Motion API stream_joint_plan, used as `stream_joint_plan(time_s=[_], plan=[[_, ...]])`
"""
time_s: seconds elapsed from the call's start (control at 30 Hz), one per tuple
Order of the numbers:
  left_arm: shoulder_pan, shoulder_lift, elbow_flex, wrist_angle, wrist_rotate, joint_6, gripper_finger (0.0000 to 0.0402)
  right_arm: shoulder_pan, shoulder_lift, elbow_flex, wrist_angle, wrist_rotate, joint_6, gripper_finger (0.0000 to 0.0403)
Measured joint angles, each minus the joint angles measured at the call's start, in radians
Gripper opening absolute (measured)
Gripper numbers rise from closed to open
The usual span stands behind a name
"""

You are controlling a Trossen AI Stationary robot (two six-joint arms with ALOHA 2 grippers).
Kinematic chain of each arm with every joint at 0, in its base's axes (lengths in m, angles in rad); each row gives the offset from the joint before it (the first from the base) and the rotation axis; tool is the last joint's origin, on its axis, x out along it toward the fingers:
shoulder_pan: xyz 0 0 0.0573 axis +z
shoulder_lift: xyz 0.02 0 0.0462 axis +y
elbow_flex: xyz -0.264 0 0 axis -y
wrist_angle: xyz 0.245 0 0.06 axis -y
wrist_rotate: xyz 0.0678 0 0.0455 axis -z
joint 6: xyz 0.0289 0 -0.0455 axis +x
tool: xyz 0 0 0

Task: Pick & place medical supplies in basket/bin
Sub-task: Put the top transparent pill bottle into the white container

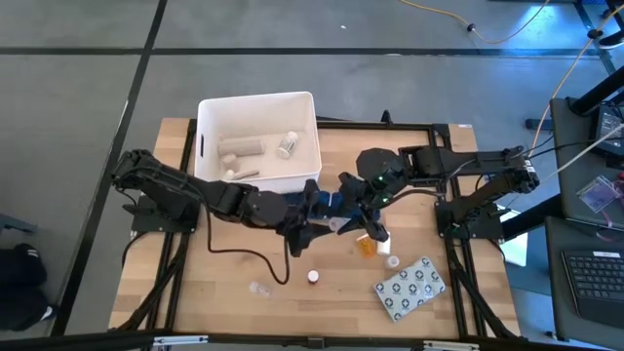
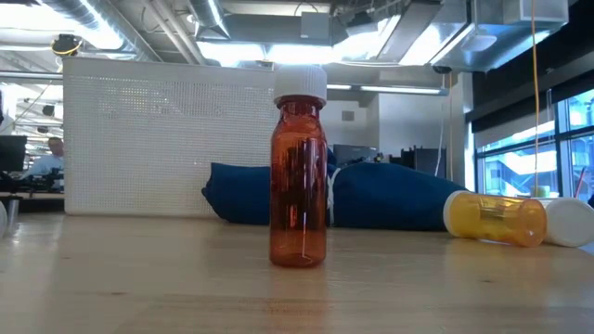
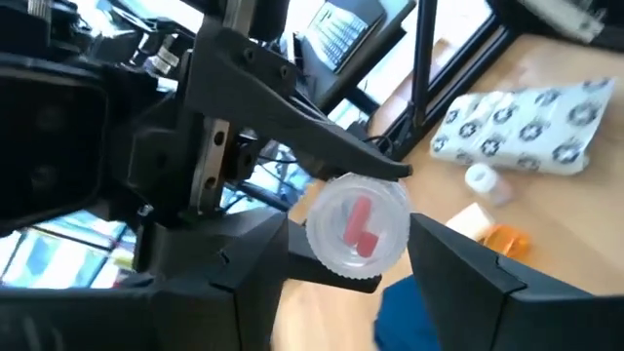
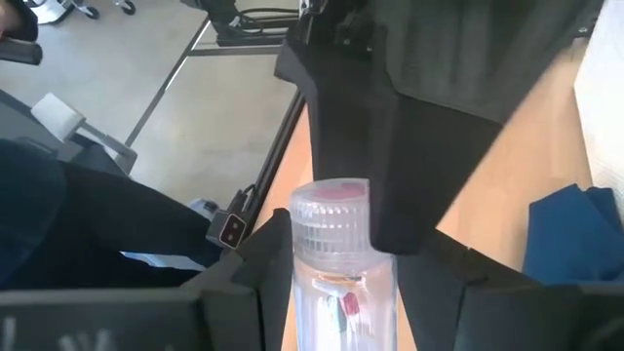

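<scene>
**White tub at the back, one clear vial between two grippers**

White and rectangular, the plastic tub (image 1: pixel 305 174) sits at the table's far edge, left of centre. In it lie one white gauze roll (image 1: pixel 242 147) and one small clear vial (image 1: pixel 287 145); the other pale pieces there are too small to tell.

The left gripper (image 1: pixel 314 226) reaches in from the left to mid-table and meets the right gripper (image 1: pixel 349 222). Between them is a clear, ribbed-cap plastic vial (image 4: pixel 336 263). The right gripper is closed narrowly on its body. The left gripper is at its capped end, but I cannot tell whether it grips.

Six task items lie loose on the near half of the table:
- one clear vial (image 1: pixel 259 289)
- one upright red-brown bottle with a white cap (image 2: pixel 299 176)
- one orange pill bottle lying on its side (image 1: pixel 366 246)
- one white bottle beside the orange one
- one small white-capped piece (image 1: pixel 392 261)
- one flat grey dotted blister pack (image 1: pixel 409 289)

A dark blue cloth (image 2: pixel 390 199) lies bunched behind the grippers.

The table (image 1: pixel 224 273) is pale wooden planks on a black frame, standing on a grey floor (image 1: pixel 78 97). Beyond it, the room has ceiling ducts, windows on the right and a person (image 2: pixel 51 158) far off on the left.
</scene>
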Motion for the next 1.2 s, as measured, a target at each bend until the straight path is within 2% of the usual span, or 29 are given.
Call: stream_joint_plan(time_s=[0.2,0.3,0.53,0.77,0.97,1.03,1.2], plan=[[0.034,0.0,0.0,0.003,0.128,-0.107,0.0199,0.0,0.0,0.0,0.005,-0.001,-0.001,0.0149],[0.042,0.0,0.0,0.003,0.158,-0.118,0.0186,0.0,0.001,0.0,0.015,0.001,0.0,0.0149],[0.043,0.0,0.001,-0.009,0.157,-0.113,0.0145,0.0,0.002,0.0,0.011,0.004,-0.006,0.0149],[0.042,0.0,0.001,-0.01,0.15,-0.11,0.0145,0.0,0.002,0.0,0.008,0.005,-0.035,0.0161],[0.042,0.001,0.001,-0.011,0.149,-0.133,0.0144,0.0,0.002,0.0,-0.003,0.004,-0.049,0.0194],[0.041,0.001,0.001,-0.016,0.149,-0.171,0.0143,-0.004,0.002,0.0,-0.013,0.002,-0.042,0.0215],[0.041,0.001,0.001,-0.017,0.136,-0.273,0.0143,-0.039,-0.007,0.0,-0.082,0.005,-0.142,0.0277]])
